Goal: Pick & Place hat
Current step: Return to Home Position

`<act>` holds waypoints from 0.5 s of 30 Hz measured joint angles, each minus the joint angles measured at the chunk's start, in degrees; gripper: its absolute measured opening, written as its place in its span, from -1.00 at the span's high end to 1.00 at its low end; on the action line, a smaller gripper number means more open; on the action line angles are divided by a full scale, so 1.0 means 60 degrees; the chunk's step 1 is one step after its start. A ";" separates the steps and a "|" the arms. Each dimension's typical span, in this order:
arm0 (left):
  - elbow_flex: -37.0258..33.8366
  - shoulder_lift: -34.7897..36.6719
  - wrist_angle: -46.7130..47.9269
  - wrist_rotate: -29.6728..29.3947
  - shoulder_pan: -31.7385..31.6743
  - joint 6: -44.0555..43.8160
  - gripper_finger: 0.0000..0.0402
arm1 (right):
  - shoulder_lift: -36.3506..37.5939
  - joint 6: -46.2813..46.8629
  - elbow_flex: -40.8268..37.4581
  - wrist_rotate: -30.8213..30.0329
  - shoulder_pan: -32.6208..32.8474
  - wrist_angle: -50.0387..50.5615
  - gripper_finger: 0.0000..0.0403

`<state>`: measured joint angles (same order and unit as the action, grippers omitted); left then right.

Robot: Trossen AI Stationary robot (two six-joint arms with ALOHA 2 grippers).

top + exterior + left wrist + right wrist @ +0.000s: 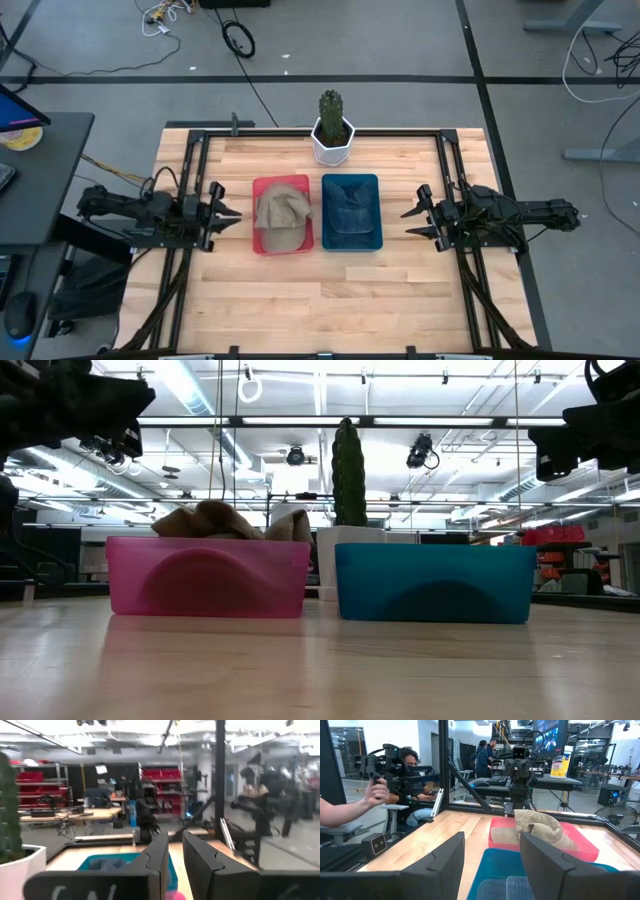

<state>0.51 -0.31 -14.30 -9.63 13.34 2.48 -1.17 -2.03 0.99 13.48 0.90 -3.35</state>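
A tan hat (283, 215) lies crumpled in a pink bin (262, 245) at the table's middle and rises above the bin's rim in the low view (225, 520). A blue denim hat (351, 210) lies in a blue bin (328, 245) right of it. My left gripper (238, 222) hovers left of the pink bin, level and pointing at it, empty, its fingers a narrow gap apart (175, 836). My right gripper (406, 223) hovers right of the blue bin, pointing at it, half open and empty (492, 837).
A cactus in a white pot (332, 130) stands at the far edge behind the bins. Black frame rails (190, 160) run along both table sides. A person (395, 775) sits beyond the table's left side, and another person's hand holds a handle. Bare wood (320, 300) lies toward the near edge.
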 joint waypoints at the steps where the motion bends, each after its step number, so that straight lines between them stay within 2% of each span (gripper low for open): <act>1: 0.0000 0.0002 0.0174 0.0116 0.0000 0.0079 0.70 | 0.0001 0.0000 0.0000 -0.0001 -0.0002 -0.0002 0.04; 8: -0.0004 -0.0007 0.1935 0.0333 -0.0001 0.0199 0.70 | 0.0004 -0.0002 0.0000 0.0002 0.0000 0.0002 0.04; 12: 0.0018 -0.0238 0.2215 0.1443 0.0011 0.0514 0.70 | 0.0000 -0.0001 0.0000 0.0000 -0.0001 0.0000 0.04; 15: 0.0011 -0.0213 0.2243 0.1508 0.0000 0.0499 0.70 | 0.0000 -0.0002 0.0000 -0.0002 -0.0002 -0.0002 0.04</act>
<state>0.58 -1.59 -0.84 -0.58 13.34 5.48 -1.17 -2.04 0.99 13.47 0.89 -3.36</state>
